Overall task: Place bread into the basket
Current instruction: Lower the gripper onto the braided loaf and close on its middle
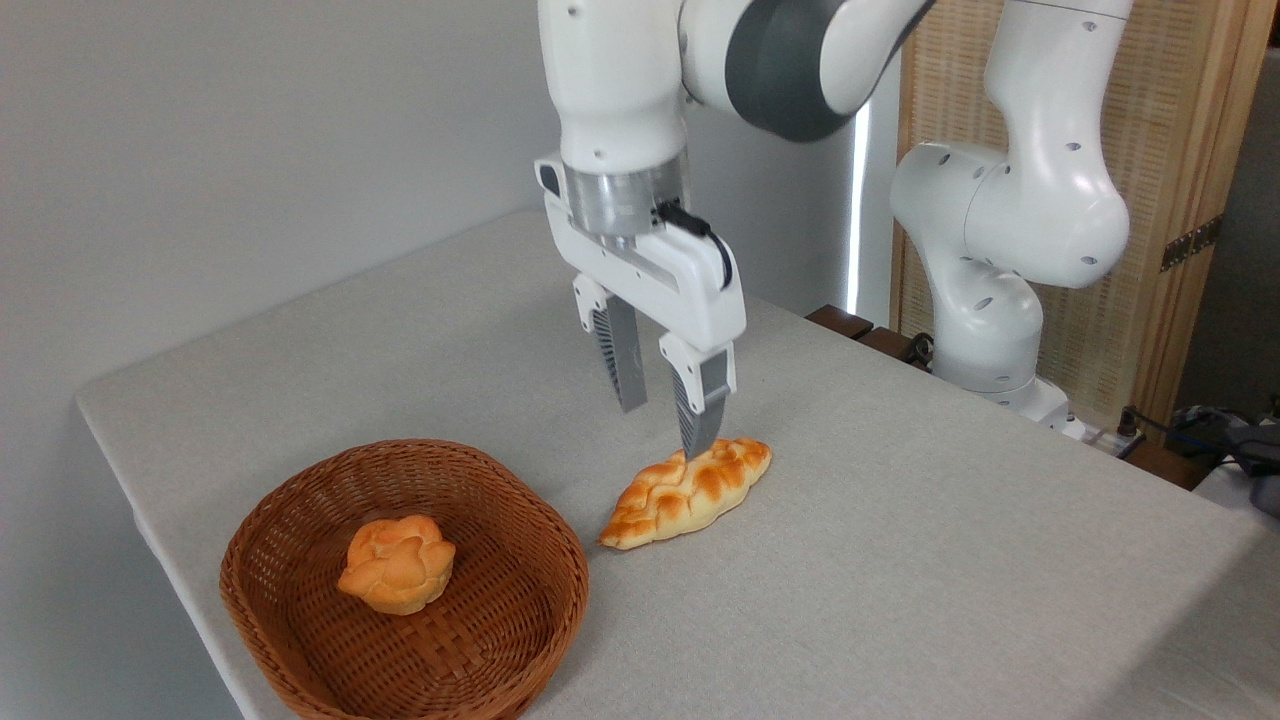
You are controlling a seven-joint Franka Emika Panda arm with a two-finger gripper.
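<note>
The gripper (662, 415) is hanging spread over the bread (688, 493), its jaws straddling the loaf's narrow width, apparently for a grasp across the middle. The bread is lying on the table (900, 560), just beside the basket (300, 495), which is holding a bun (397, 563).

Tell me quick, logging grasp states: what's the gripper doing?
Gripper: open, holding nothing, fingers pointing down just over the braided bread on the table.

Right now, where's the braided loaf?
On the table, the loaf lies just right of the basket, outside it, under the open tool.
</note>
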